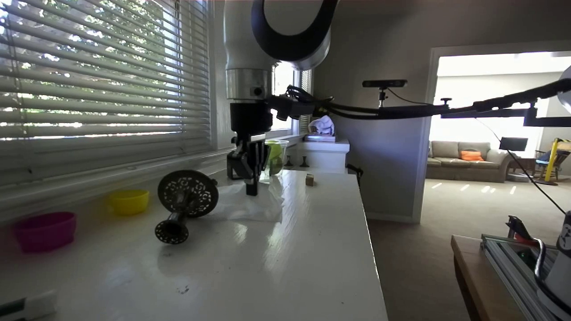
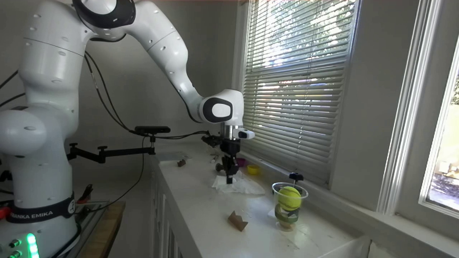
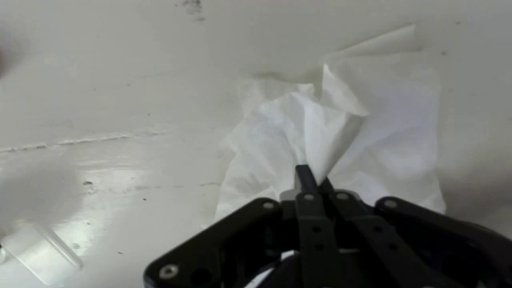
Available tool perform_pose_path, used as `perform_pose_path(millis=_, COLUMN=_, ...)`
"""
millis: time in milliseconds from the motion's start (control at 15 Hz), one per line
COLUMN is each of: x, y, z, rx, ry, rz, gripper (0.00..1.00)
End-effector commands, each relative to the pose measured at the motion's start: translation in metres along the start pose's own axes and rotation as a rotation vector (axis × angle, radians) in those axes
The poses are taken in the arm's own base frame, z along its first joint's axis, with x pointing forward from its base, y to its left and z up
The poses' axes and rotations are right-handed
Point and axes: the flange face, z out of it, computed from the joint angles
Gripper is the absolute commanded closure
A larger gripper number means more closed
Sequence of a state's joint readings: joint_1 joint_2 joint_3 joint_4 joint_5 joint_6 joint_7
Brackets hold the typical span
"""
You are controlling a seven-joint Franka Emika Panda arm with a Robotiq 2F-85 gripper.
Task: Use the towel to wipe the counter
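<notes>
The towel is a thin white, crumpled sheet. It lies spread on the white counter in both exterior views, towel [image 1: 267, 208] on counter [image 1: 276, 276] and towel [image 2: 249, 185] on counter [image 2: 204, 215]. In the wrist view the towel [image 3: 392, 96] has a fold rising between the black fingertips. My gripper [image 3: 316, 178] points down and is shut on this fold. The gripper also shows low over the towel in both exterior views [image 1: 252, 188] [image 2: 229, 178]. The part of the towel under the fingers is hidden.
A dark metal candle holder [image 1: 196, 203] lies beside the towel. A yellow bowl [image 1: 128, 203] and a magenta bowl [image 1: 46, 232] stand along the window side. A clear cup [image 2: 304, 195] holds a tennis ball. A brown piece [image 2: 237, 221] lies near the counter's edge.
</notes>
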State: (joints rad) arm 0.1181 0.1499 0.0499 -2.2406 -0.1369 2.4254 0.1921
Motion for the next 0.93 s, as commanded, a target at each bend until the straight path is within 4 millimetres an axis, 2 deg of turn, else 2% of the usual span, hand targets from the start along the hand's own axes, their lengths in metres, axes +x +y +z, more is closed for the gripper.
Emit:
perform_pose_path(millis=0, x=0.005, y=0.05, z=0.02, rx=-0.025, ry=-0.052, rz=0.124, gripper=1.0)
perform_pose_path(millis=200, x=0.004, y=0.09, z=0.037, rx=-0.04, ry=-0.095, rz=0.239, gripper=1.0)
perform_pose_path(millis=333, x=0.004, y=0.094, z=0.033, rx=-0.041, ry=-0.093, rz=0.259, gripper=1.0)
perform_pose_path(millis=533, x=-0.004, y=0.068, z=0.022, rx=-0.039, ry=-0.049, rz=0.143, gripper=1.0)
perform_pose_path(millis=867, x=-0.026, y=0.0, z=0.005, rx=-0.047, ry=0.012, rz=-0.114, gripper=1.0)
